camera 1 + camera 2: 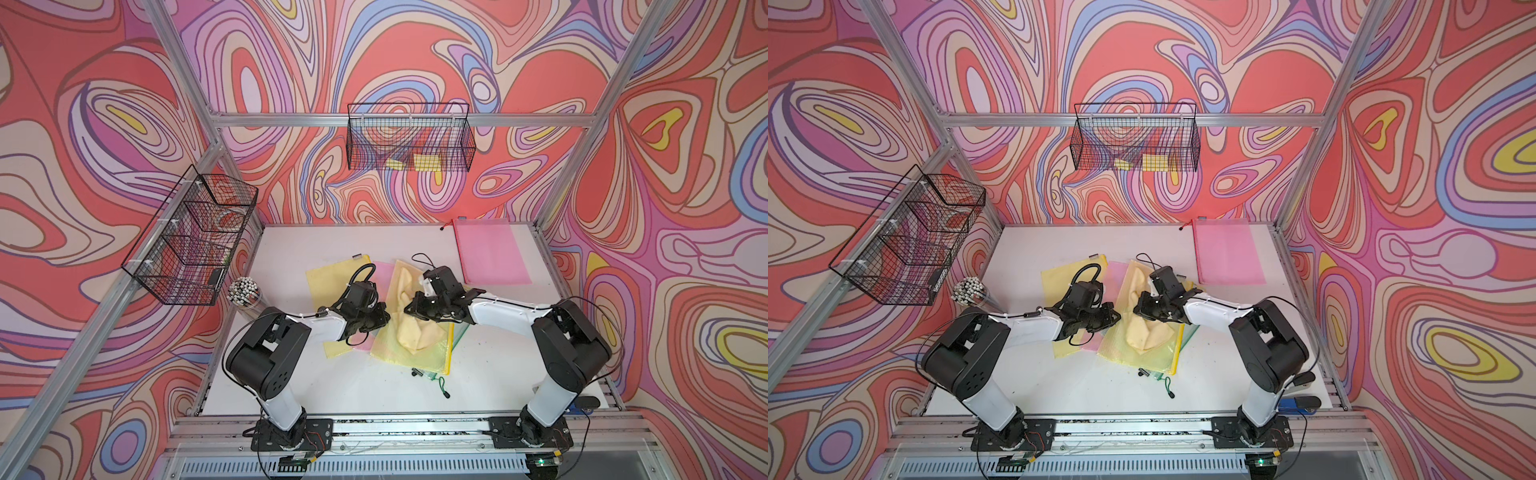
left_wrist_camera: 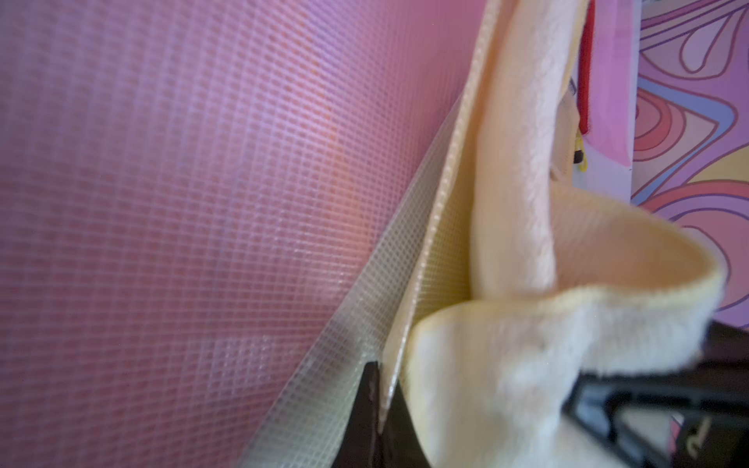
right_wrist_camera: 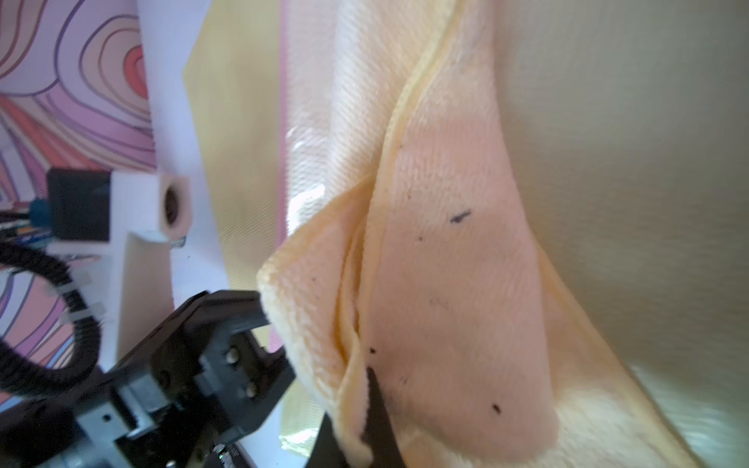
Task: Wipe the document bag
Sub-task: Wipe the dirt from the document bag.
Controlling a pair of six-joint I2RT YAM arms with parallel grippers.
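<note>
**A:** Where do things stand?

**B:** On the white table (image 1: 332, 386), the yellow mesh zip document bag (image 1: 387, 348) lies in the middle. My pale yellow fleecy cloth (image 1: 415, 332) is heaped on top of it. My left gripper (image 2: 381, 405) is pressed together on the bag's edge on my left side. My right gripper (image 3: 364, 409) pinches a fold of the cloth.

**A:** What could spoil it?

**B:** I hold only one edge, so I judge the bag may slide or lift with the cloth. The cloth is bunched, so little of it may meet the mesh. Its loose fold hangs just beside my left gripper and could snag there.

**A:** What's around?

**B:** A second yellow bag (image 1: 328, 278), a pink mesh bag (image 1: 384, 270) and a green-edged bag (image 1: 461, 332) lie partly under the document bag and might drag along. A lone pink bag (image 1: 492, 253) lies well apart beyond it. A green pull cord (image 1: 444, 386) lies just in front.
</note>
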